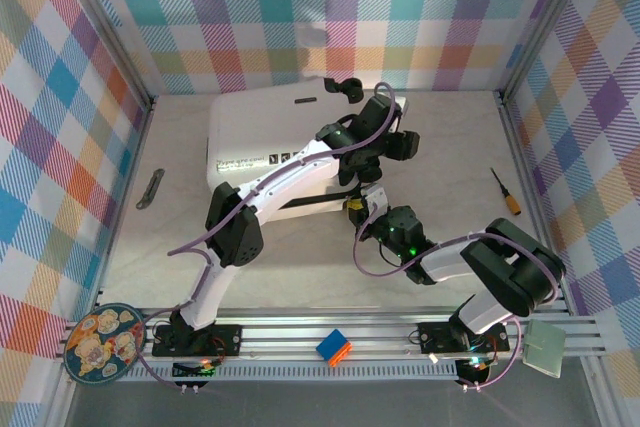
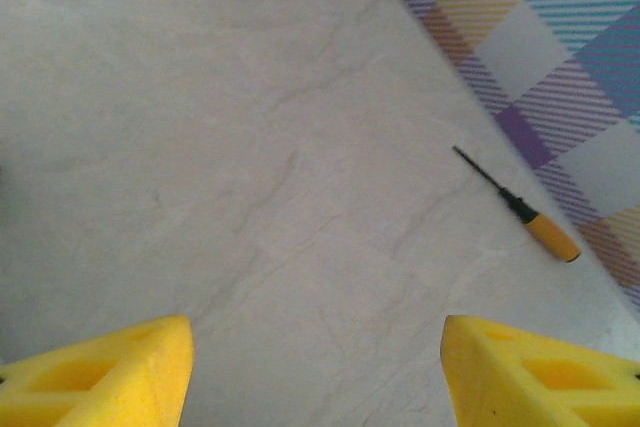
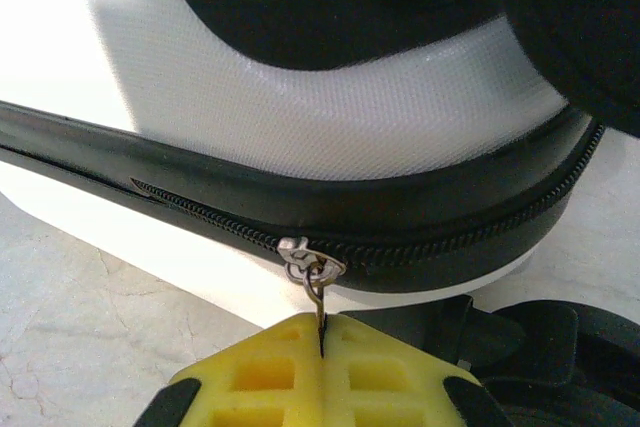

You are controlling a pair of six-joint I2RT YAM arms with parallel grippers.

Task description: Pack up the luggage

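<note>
Right gripper (image 3: 322, 335) pinches the zip pull (image 3: 317, 289) of the luggage (image 3: 330, 117) just ahead (contents hidden); left gripper (image 2: 315, 352) gapes, holding nothing.

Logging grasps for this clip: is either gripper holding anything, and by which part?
Right gripper pinches the zipper pull of the luggage, by its dangling tab. Left gripper is open, holding nothing.

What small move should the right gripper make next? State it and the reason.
Probably draw the small metal zipper pull sideways along the black zipper seam of the large white hard-shell suitcase: the right gripper is shut on that pull; the left gripper is open, holding nothing.
</note>
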